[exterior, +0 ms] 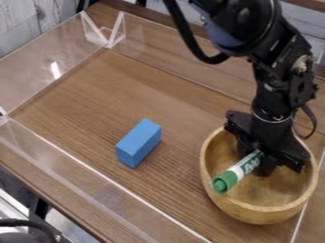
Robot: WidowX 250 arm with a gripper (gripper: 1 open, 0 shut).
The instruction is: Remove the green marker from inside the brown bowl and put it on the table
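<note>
In brown bowl (260,195), green marker (238,173), print apparently unreadable

To my side I see a blue rectangular block (140,142) lying flat, slantwise, with clear plastic walls (51,71) beyond.

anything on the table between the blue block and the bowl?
Nothing. In the camera view, only bare wood-grain table separates the blue block from the brown bowl. The green marker lies inside the bowl.
</note>
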